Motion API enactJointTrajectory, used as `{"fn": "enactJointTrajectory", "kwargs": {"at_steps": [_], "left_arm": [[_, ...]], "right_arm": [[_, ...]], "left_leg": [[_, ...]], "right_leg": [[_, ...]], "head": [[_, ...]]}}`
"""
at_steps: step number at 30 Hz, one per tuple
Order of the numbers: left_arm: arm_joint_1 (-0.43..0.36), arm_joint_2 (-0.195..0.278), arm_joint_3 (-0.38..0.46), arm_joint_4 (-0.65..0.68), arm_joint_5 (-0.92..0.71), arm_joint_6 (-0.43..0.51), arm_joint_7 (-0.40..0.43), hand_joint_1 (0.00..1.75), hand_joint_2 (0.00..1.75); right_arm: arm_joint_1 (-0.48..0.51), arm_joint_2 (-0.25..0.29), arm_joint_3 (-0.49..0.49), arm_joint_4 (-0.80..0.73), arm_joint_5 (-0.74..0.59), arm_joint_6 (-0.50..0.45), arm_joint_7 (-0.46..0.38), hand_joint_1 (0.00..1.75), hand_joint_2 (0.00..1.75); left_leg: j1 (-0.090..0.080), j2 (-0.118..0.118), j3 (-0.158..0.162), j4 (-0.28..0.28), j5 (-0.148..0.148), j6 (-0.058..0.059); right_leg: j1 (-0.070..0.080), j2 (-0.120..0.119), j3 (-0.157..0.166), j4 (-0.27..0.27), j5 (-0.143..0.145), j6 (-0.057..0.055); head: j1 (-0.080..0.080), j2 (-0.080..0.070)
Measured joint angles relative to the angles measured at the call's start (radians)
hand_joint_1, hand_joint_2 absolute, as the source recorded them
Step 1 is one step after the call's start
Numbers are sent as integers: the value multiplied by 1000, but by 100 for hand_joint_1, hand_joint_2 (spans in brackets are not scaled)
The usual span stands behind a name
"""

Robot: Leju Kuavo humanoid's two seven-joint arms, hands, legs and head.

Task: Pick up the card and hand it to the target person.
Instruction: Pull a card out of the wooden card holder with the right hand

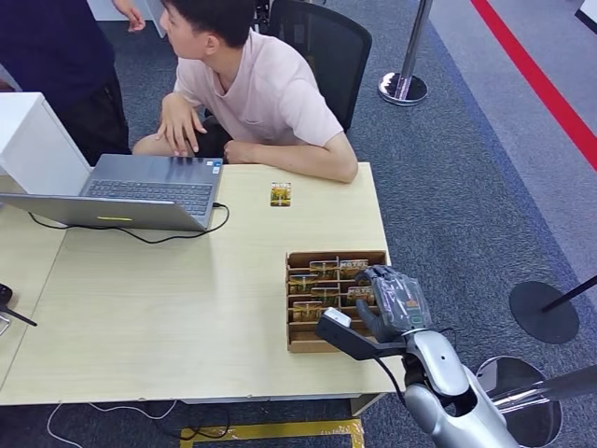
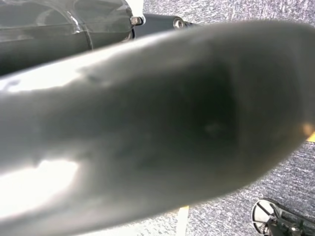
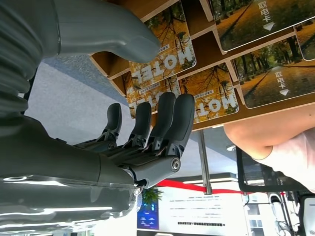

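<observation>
Several hotel cards fill the wooden tray at lower right, directly under the right hand, whose spread fingers hold nothing.

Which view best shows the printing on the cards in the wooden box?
Right wrist view: the cards sit close, with HOTEL lettering and autumn trees readable beyond the right hand. The head view shows them small in the box. The left wrist view is blurred grey.

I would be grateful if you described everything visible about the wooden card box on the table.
The wooden card box is a shallow, open-topped brown tray with thin dividers forming rows of slots. It lies flat near the right front corner of the pale table. Cards printed with autumn trees, some reading HOTEL, lie in the slots. The right hand reaches over its right side, fingers by the cards; contact cannot be told.
</observation>
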Motion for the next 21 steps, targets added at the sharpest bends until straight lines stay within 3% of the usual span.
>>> {"fn": "enactJointTrajectory", "kwargs": {"at_steps": [21], "left_arm": [[0,0,0,0,3,0,-1,0,0]], "right_arm": [[-1,0,1,1,0,1,0,91,175]], "left_leg": [[0,0,0,0,0,0]], "right_leg": [[0,0,0,0,0,0]], "head": [[0,0]]}}
